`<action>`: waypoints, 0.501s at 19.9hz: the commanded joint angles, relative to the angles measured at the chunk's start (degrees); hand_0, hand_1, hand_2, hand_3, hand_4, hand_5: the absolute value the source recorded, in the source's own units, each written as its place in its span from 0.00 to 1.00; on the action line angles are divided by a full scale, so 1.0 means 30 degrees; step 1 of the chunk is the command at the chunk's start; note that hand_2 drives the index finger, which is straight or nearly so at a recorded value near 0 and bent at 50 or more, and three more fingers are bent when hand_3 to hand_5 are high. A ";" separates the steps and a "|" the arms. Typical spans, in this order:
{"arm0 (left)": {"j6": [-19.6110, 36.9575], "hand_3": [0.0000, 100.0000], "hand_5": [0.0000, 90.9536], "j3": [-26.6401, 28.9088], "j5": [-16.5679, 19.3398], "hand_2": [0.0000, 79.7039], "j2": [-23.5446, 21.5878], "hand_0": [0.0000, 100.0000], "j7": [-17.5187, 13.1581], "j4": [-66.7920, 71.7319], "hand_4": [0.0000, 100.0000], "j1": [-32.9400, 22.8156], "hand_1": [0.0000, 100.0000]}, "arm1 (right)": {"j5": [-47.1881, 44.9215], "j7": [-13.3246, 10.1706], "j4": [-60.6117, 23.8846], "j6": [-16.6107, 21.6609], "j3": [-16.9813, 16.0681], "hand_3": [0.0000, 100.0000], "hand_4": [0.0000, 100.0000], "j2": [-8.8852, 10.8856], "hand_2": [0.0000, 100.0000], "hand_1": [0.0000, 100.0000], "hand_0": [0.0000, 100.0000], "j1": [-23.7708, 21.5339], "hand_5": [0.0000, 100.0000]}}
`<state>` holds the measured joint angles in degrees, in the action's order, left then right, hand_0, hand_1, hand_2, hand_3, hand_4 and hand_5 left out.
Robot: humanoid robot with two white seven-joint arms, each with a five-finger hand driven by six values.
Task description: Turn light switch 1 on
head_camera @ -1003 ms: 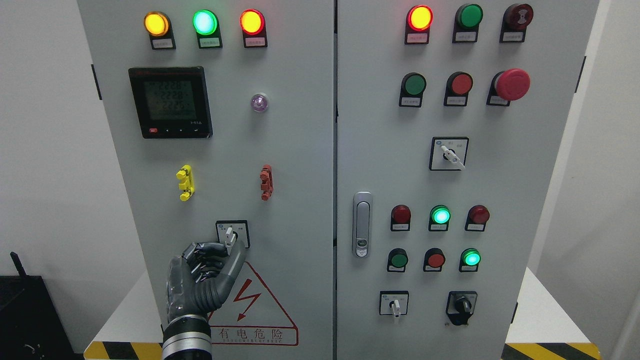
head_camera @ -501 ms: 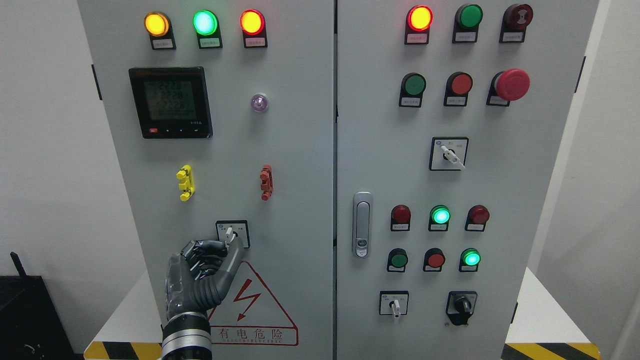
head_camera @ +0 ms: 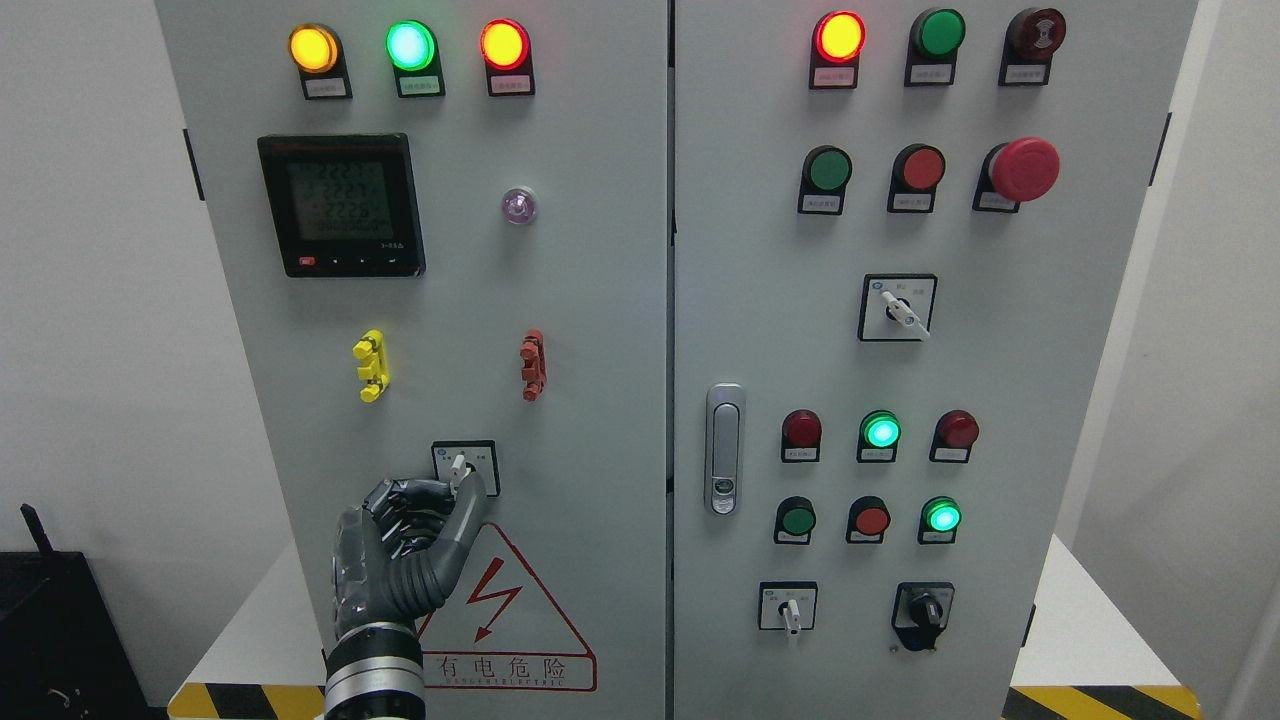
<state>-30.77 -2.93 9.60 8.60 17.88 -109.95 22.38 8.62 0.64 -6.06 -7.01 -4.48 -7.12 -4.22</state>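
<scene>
The left hand [head_camera: 405, 545] rises from the bottom edge on the left cabinet door [head_camera: 600, 300], its wrist over the corner of the red warning triangle [head_camera: 510, 620]. The fingers [head_camera: 412, 510] are curled inward and the thumb [head_camera: 462, 520] stretches up and to the right. Thumb tip and the nearest fingertips meet at the small white lever of the switch [head_camera: 459, 468], which sits in a black-framed square plate just above the hand, low on the left door. The hand appears to pinch the lever, though whether the grip is firm cannot be told from this angle. The right hand does not show.

The lever stands close to upright, leaning only slightly, so the turn does not appear to be made. Judged from this, the reach and the contact are done; the twist of the lever and the letting go are left.

Farther up the same door hang a yellow clip [head_camera: 370, 365] and a red clip [head_camera: 533, 365], then a black meter [head_camera: 340, 205] with a lit screen, then three lit lamps, amber [head_camera: 313, 48], green [head_camera: 410, 45] and red [head_camera: 504, 44]. The right door [head_camera: 1000, 400], well apart from the hand, carries more lamps, buttons and turning switches, none of them touched.
</scene>
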 commanded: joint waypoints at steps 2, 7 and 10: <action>-0.0085 0.65 0.64 -0.0048 0.0022 0.73 0.0004 0.22 -0.0013 -0.0001 0.71 0.0010 0.70 | -0.0003 -0.0007 0.0000 -0.0007 0.0000 0.00 0.00 0.0002 0.00 0.00 0.30 0.0000 0.00; -0.0114 0.65 0.64 -0.0106 0.0022 0.73 0.0004 0.22 -0.0013 0.0028 0.71 0.0039 0.70 | -0.0003 -0.0007 0.0000 -0.0007 0.0000 0.00 0.00 0.0002 0.00 0.00 0.30 0.0000 0.00; -0.0114 0.65 0.64 -0.0106 0.0022 0.73 0.0004 0.22 -0.0013 0.0028 0.71 0.0068 0.70 | -0.0003 -0.0007 0.0000 -0.0007 0.0000 0.00 0.00 0.0002 0.00 0.00 0.30 0.0000 0.00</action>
<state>-31.08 -3.07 9.65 8.61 17.88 -109.92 22.48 8.62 0.64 -6.06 -7.01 -4.48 -7.12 -4.22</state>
